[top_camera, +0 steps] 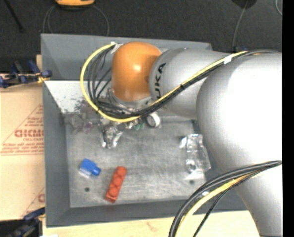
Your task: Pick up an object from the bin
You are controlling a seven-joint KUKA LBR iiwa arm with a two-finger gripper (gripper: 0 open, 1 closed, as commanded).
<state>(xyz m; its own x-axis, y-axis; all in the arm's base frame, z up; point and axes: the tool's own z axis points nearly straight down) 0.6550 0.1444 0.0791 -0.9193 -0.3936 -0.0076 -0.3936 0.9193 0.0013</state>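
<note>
The gripper [110, 137] hung low over the scuffed grey floor of the metal bin [55, 152], at about 10 o'clock from the bin's middle; whether it was spread or clenched could not be told. Above it sat the arm's smooth orange cover [132, 70], looped with yellow and black cables [90, 78]. Nearest to it lay a small, pale purple translucent piece [85, 126] at its 9 o'clock and a short white cylinder [153, 120] at its 2 o'clock. Well apart, at its 6 o'clock, lay a knobbly red bar [116, 184], its long axis running from 1 to 7 o'clock. Just beside that bar, at its 10 o'clock, lay a small rounded blue piece [89, 168], lengthwise from 10 to 4 o'clock. A clear, glossy plastic piece [195, 154] lay at the bin's 3 o'clock side.
</note>
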